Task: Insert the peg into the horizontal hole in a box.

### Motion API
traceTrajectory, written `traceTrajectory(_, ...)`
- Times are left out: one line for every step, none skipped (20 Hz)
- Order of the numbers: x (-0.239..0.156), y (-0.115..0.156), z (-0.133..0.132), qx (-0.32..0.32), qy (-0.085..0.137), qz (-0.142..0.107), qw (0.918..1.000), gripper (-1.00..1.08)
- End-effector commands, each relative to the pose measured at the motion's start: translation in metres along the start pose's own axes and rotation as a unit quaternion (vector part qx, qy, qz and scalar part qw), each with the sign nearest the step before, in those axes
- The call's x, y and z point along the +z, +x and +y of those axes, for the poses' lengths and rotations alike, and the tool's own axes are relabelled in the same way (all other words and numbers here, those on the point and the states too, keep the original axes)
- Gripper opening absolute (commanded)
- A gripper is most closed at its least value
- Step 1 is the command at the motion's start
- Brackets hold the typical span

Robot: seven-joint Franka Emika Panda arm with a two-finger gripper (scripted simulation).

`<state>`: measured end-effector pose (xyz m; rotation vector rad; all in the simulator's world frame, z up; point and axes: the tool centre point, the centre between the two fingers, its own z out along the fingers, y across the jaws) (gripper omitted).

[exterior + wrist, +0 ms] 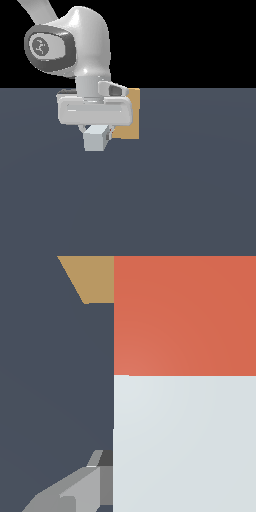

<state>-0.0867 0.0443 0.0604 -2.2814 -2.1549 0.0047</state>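
The peg (96, 139) is held level just above the floor, its light grey-white end facing the exterior camera. My gripper (96, 131) is shut on it from above. In the wrist view the peg (185, 381) fills half the picture, with a red half and a white half, and one grey finger (82, 488) shows beside the white half. The tan box (128, 117) stands upright right behind the gripper, partly covered by the hand. A corner of the box (92, 278) shows past the peg's red half. The hole is hidden in both views.
A dark grey-blue floor (175, 200) spreads all around. The arm's white wrist and link (80, 40) rise above the gripper toward the exterior view's left.
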Motion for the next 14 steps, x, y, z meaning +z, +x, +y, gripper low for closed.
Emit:
traceTrajectory(-0.002,0.018,0.001,-0.001,-0.003,0.001,1.0,-1.0)
traceTrajectory(-0.002,0.026,0.001,-0.001,-0.003,0.001,1.0,-1.0)
traceTrajectory(-0.003,0.034,0.001,-0.001,-0.003,0.001,1.0,-1.0)
traceTrajectory(-0.003,0.042,0.001,-0.001,-0.003,0.001,1.0,-1.0)
traceTrajectory(-0.003,0.049,0.001,-0.001,-0.003,0.001,1.0,-1.0)
traceTrajectory(-0.003,0.055,0.001,-0.001,-0.003,0.001,1.0,-1.0)
traceTrajectory(-0.003,0.06,0.001,-0.001,-0.003,0.001,1.0,-1.0)
traceTrajectory(-0.003,0.065,0.002,-0.001,-0.004,0.001,1.0,-1.0)
traceTrajectory(-0.003,0.069,0.002,-0.001,-0.004,0.001,1.0,-1.0)
traceTrajectory(-0.003,0.072,0.002,-0.001,-0.004,0.001,1.0,-1.0)
traceTrajectory(-0.003,0.075,0.002,-0.001,-0.004,0.001,1.0,-1.0)
traceTrajectory(-0.003,0.077,0.002,-0.001,-0.004,0.001,1.0,-1.0)
traceTrajectory(-0.004,0.078,0.003,-0.001,-0.004,0.001,1.0,-1.0)
traceTrajectory(-0.004,0.078,0.003,-0.001,-0.004,0.001,1.0,-1.0)
